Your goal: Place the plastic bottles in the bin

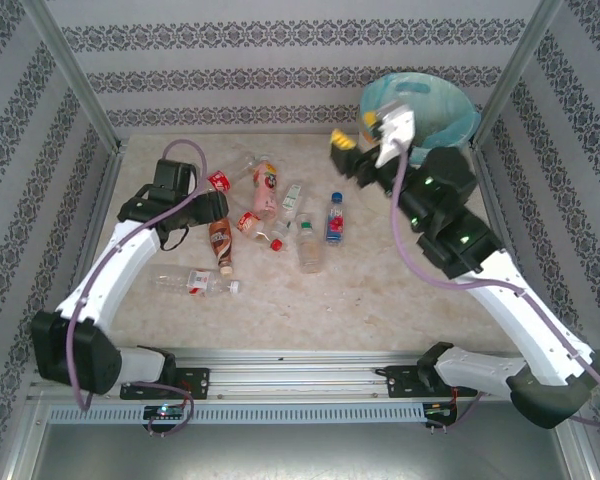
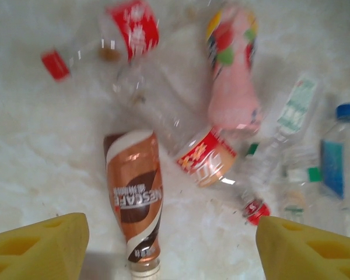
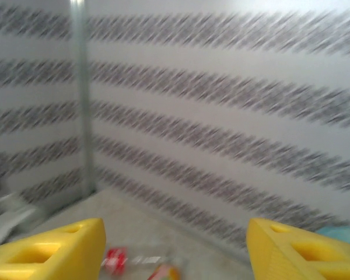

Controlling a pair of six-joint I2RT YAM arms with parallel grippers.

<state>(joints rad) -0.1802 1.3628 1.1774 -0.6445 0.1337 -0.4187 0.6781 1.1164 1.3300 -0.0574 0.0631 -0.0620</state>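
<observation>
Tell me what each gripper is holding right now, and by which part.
Nothing is held. The left gripper stands open over the brown bottle without touching it; the right gripper is open and empty.

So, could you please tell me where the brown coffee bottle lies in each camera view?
Top external: the brown coffee bottle lies left of centre on the table.
Left wrist: lower centre, neck toward the camera, between the fingers of the open left claw.
Right wrist: this camera looks at the striped wall.
Shared landmark: the pink bottle, up and right of it in the top and left-wrist views.
</observation>
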